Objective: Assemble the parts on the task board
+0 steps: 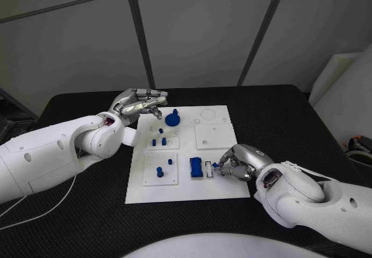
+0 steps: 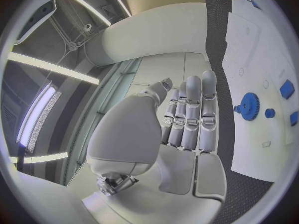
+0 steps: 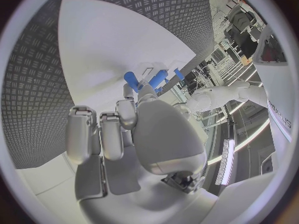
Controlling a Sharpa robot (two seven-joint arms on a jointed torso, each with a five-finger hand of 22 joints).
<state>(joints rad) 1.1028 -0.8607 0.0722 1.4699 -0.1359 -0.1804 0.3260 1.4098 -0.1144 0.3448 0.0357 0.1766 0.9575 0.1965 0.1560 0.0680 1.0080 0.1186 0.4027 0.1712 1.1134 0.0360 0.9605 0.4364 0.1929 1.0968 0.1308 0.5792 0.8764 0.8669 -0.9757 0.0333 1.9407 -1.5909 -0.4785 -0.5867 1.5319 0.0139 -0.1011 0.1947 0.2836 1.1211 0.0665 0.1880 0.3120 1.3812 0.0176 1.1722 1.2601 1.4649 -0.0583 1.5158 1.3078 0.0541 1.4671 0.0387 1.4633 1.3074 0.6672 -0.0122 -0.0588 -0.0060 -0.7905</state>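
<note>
The white task board lies in the middle of the black table. On it stand a blue gear, several small blue pegs and a blue block. My right hand rests over the board's near right part, its fingertips pinching a small blue part beside a narrow slot next to the block. The right wrist view has blue pieces at those fingertips. My left hand hovers above the board's far left corner, fingers stretched out and holding nothing. From the left wrist, the gear sits beyond the straight fingers.
A pale panel leans at the back right beyond the table. A thin cable trails off the table's left side. Bare black table surrounds the board.
</note>
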